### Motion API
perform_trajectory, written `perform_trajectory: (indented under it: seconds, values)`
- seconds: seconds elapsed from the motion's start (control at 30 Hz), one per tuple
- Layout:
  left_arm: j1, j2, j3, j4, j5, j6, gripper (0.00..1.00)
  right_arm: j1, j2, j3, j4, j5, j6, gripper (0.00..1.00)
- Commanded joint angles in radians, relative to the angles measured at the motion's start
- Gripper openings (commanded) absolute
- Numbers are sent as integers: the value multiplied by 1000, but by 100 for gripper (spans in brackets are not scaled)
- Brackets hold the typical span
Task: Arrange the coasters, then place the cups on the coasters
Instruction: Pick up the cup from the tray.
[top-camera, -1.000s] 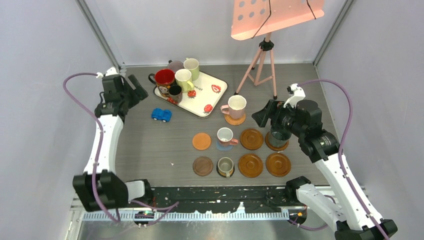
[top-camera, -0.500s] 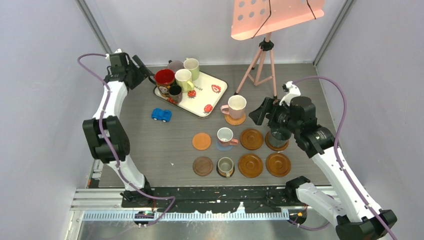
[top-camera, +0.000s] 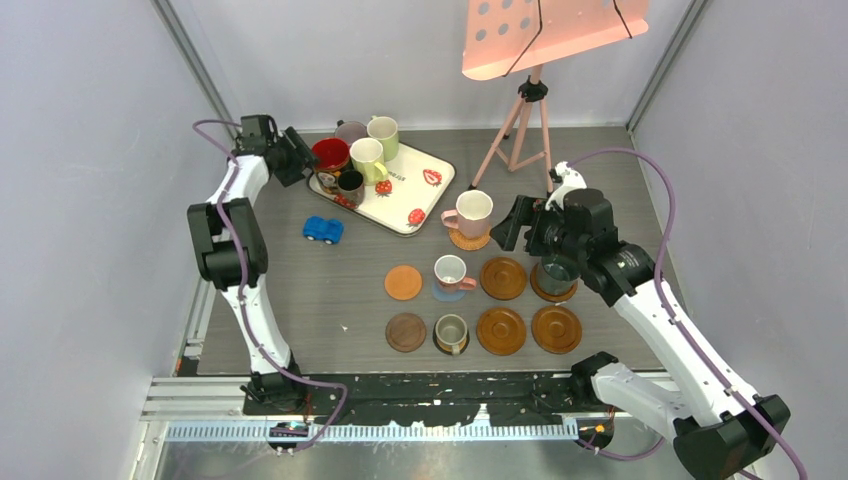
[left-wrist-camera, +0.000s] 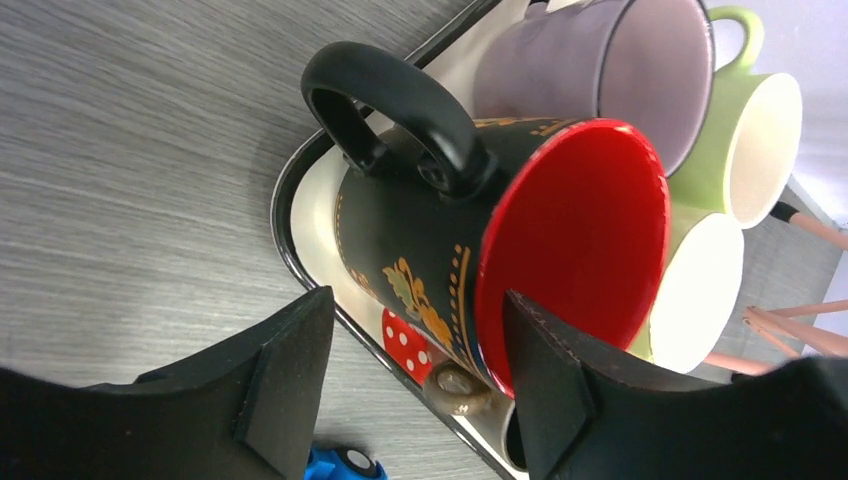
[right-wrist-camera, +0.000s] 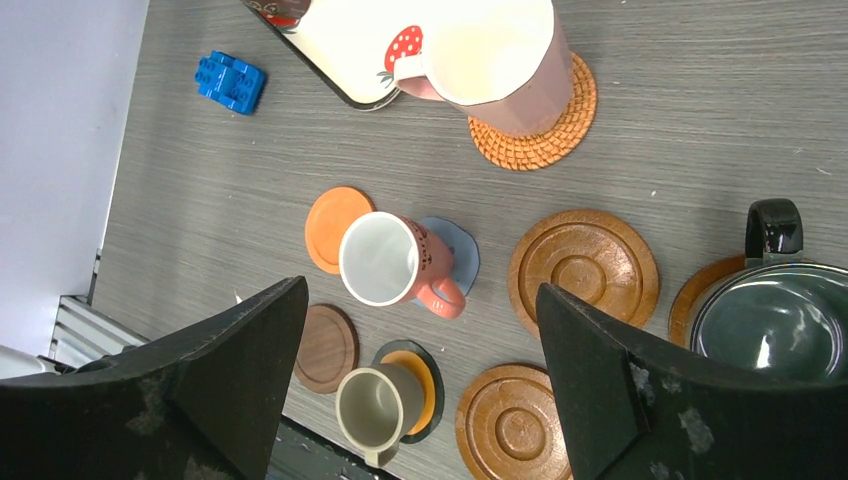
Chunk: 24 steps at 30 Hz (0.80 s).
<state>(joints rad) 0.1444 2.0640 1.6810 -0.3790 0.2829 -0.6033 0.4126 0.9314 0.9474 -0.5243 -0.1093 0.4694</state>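
Four cups (top-camera: 450, 272) stand upright on coasters (top-camera: 470, 241), five coasters lie bare, five cups cluster on the tray (top-camera: 402, 202)

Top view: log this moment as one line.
left gripper: open, beside red-inside mug rim on tray | right gripper: open, above coasters

Two slim arms are seen, the left arm (top-camera: 228, 245) and the right arm (top-camera: 680, 340), each built of white tube-like links joined by chunky black joints and mounted on a black base. A purple cable (top-camera: 212, 123) is looped off the left wrist and led down along the arm, and a second purple cable (top-camera: 666, 205) is carried the same way on the right. The left gripper (left-wrist-camera: 415, 320) and the right gripper (right-wrist-camera: 420, 300) are fitted with broad, matte black, wedge-shaped fingers (right-wrist-camera: 600, 390), those on the right flecked with pale scuffs.
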Motion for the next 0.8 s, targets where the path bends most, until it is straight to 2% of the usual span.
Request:
perform_trajectory:
  seconds: [0.0, 0.4, 0.77]
  values:
    - [2, 41, 85, 14, 62, 9, 62, 6, 16, 47, 16, 33, -7, 92]
    - [-5, 73, 147, -109, 36, 119, 47, 18, 71, -11, 81, 43, 13, 92]
    - [-27, 163, 280, -187, 33, 118, 43, 37, 114, 12, 89, 55, 8, 91]
